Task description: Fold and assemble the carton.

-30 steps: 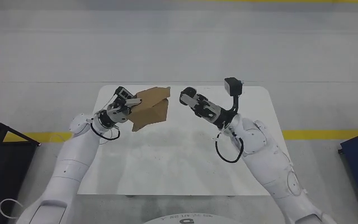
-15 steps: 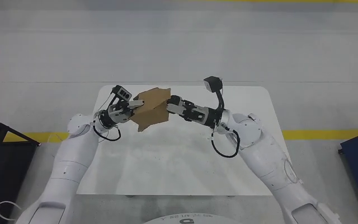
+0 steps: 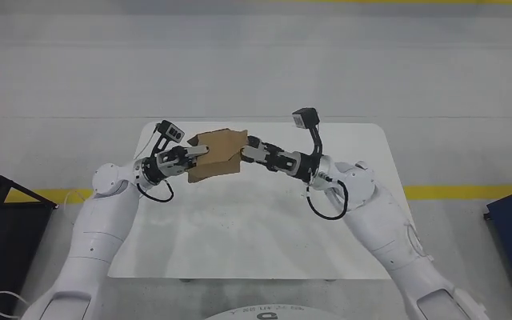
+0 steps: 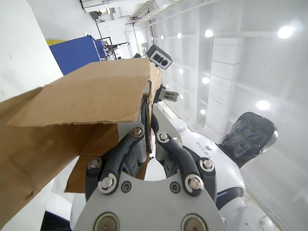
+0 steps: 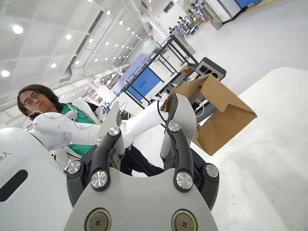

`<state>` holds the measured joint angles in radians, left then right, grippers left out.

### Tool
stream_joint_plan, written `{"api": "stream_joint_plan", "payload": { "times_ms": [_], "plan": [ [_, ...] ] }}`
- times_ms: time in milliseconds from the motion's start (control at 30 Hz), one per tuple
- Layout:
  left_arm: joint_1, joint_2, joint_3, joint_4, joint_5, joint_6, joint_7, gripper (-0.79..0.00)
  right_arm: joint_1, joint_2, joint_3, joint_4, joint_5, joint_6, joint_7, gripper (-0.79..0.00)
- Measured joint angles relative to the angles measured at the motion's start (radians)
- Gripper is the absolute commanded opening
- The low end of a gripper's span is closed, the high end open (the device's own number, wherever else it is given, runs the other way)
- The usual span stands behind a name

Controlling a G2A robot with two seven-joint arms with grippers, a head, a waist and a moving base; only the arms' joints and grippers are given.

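My left gripper (image 3: 197, 150) clamps the carton (image 3: 218, 154) at 9 o'clock, my right gripper (image 3: 246, 150) waits, jaws spread, at 3 o'clock; it looks light, crease-prone, best pinched along stiff folds.

We note the carton (image 3: 218, 154) at the far middle of the table (image 3: 256, 232), hemmed on both flanks: left gripper (image 3: 194, 150) clamped on one edge, right gripper (image 3: 246, 150) spread-fingered against the other. We find passage over the near tabletop, between the arms.
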<state>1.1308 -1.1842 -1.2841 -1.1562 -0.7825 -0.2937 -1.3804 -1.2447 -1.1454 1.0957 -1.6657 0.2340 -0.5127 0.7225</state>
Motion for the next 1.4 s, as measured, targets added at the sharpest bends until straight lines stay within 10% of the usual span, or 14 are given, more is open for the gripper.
{"api": "stream_joint_plan", "payload": {
  "times_ms": [900, 1200, 1400],
  "plan": [
    [0.02, 0.006, -0.009, -0.021, -0.054, -0.035, -0.061, -0.785, 0.084, -0.027, -0.067, 0.133, 0.035, 0.025, 0.0, -0.582],
    [0.02, 0.007, -0.007, -0.019, -0.056, -0.036, -0.059, -0.785, 0.035, -0.019, -0.023, 0.072, 0.034, -0.068, -0.009, -0.296],
    [0.023, 0.007, -0.002, -0.024, -0.053, -0.038, -0.056, -0.785, 0.034, -0.021, -0.021, 0.075, 0.045, -0.068, -0.024, -0.299]
  ]
}}
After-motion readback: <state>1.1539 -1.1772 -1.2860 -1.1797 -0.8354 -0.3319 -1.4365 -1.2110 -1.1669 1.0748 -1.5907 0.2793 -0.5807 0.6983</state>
